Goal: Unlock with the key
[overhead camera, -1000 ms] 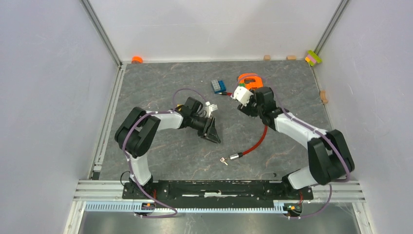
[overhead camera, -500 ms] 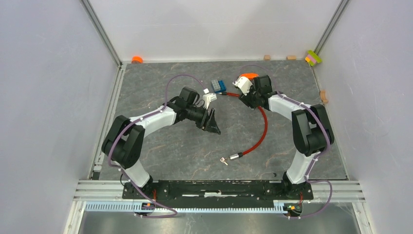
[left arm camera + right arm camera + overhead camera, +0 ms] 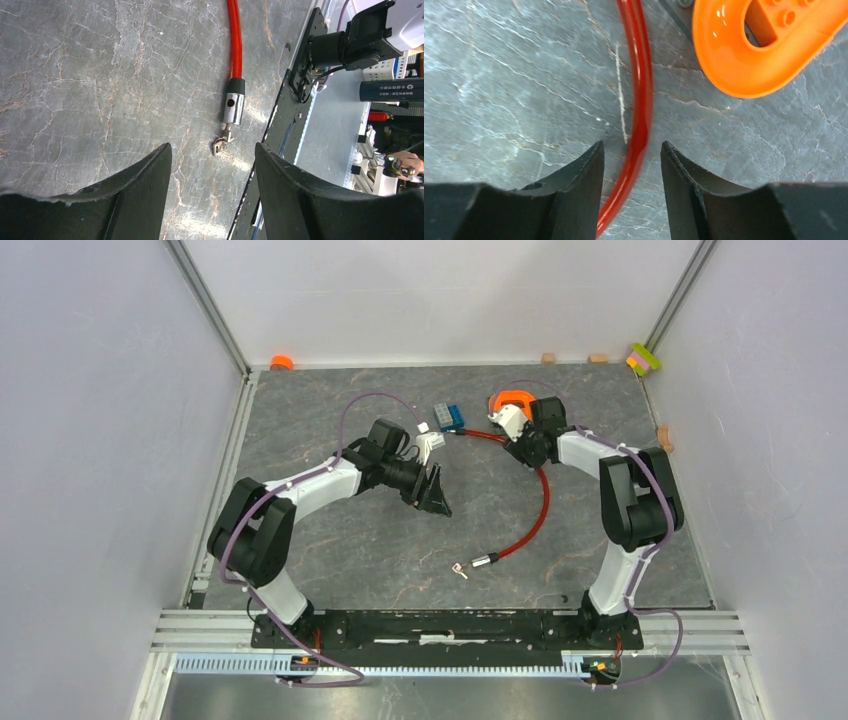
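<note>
Entered first is the left hand: its jaws are parted wide, nothing is held and nothing is touched, and it is poised over the middle of the grey marbled worktop, with both dark fingers seen clear of the surface. Entered second is the right hand: its jaws are parted to a moderate gap and nothing is clamped; the red cable is seen running between its fingers, and contact with either finger cannot be told. The key, a tiny silver-grey bunch, is laid flat on the worktop near the front edge, touching the end of the cable's metal plug tip and well apart from both hands; in the left wrist view it is framed in the gap between the fingers, further off. An orange plastic piece is recorded just beside the cable at the far side, near the right hand. A blue and grey block is recorded near the cable's far end.
</note>
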`<state>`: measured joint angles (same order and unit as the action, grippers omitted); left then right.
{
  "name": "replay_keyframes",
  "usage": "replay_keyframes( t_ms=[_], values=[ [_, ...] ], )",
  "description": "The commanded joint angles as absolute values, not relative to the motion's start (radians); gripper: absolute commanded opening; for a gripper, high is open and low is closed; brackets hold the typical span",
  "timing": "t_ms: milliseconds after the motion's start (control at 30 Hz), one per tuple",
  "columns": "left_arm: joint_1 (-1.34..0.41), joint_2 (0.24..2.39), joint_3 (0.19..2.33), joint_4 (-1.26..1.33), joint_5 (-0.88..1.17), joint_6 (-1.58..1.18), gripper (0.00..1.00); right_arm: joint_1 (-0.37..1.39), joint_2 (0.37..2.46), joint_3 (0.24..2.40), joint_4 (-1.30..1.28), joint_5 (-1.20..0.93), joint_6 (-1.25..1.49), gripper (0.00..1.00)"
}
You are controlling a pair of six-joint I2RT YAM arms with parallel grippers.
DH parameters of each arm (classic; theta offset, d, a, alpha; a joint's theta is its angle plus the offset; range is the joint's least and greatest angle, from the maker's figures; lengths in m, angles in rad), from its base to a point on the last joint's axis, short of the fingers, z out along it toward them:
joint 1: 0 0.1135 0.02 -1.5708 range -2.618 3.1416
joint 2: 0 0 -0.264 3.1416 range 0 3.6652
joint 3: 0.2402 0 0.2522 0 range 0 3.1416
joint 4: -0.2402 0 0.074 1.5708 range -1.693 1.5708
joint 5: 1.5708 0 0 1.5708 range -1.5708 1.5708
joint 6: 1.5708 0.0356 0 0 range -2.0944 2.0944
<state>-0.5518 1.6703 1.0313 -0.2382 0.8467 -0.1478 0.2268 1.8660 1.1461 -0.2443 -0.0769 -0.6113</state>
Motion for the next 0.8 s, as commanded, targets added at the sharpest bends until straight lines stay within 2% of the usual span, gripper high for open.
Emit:
replay_keyframes(
  t_ms=[0,133,300,367,533,767],
  values=[
    [-0.551,1.631,1.068,-0.235,0.859,-0.104,0.68,0.182,1.874,1.157,-0.282,-0.064,-0.653,0.49],
    [-0.551,1.621,1.071,-0.234,0.860,-0.101,0.68,0.140,1.882,1.150,-0.310,-0.074,-0.668,0.44],
    [-0.551,1.611,1.068,-0.236,0.840,-0.095,0.69,0.087,1.878,1.151,-0.339,-0.090,-0.694,0.20],
    [-0.551,1.605,1.069,-0.236,0.831,-0.094,0.69,0.065,1.876,1.159,-0.347,-0.082,-0.706,0.14],
    [-0.551,1.594,1.069,-0.238,0.815,-0.084,0.69,0.031,1.890,1.213,-0.374,-0.051,-0.747,0.10],
    [-0.551,1.595,1.071,-0.241,0.804,-0.076,0.69,0.021,1.948,1.329,-0.410,-0.009,-0.765,0.10]
  ],
)
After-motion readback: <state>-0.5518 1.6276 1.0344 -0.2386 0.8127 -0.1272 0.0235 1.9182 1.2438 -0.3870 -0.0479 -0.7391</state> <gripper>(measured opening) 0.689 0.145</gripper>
